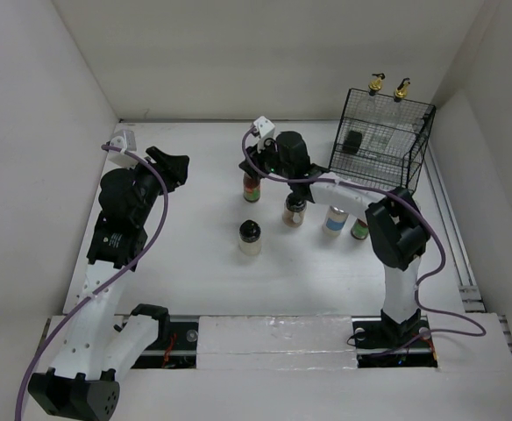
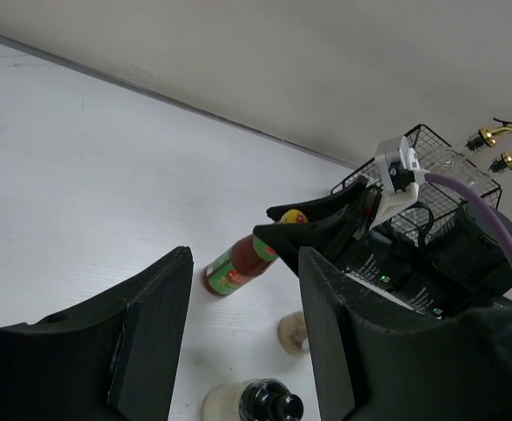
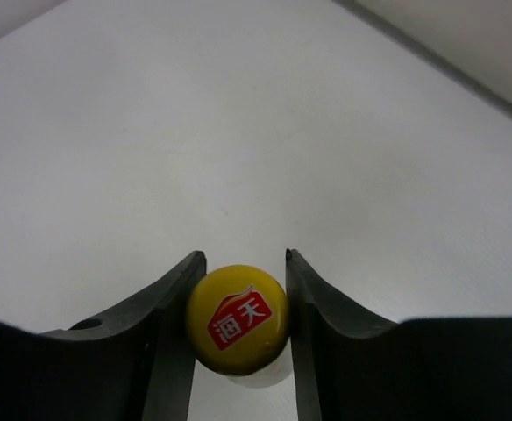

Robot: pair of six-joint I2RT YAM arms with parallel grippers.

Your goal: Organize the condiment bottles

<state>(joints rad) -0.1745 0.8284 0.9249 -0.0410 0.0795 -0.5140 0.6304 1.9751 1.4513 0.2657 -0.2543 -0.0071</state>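
Inside the right pincer (image 3: 244,260), touching both jaws, sits a yellow-capped bottle (image 3: 238,320).

I see the white table (image 1: 195,276) carrying a red sauce bottle (image 1: 252,187), upright between the jaws of my right gripper (image 3: 244,254), its yellow cap touching both. Nearer me from those jaws stands a black-capped jar (image 1: 250,238). To their right stand a second jar (image 1: 295,210), a white-capped shaker (image 1: 335,219) and a partly hidden bottle (image 1: 359,231). Beyond these is the black wire basket (image 1: 414,151).

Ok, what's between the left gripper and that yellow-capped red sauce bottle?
Only bare white table lies between the left gripper and the yellow-capped red sauce bottle; the top external view shows that stretch.
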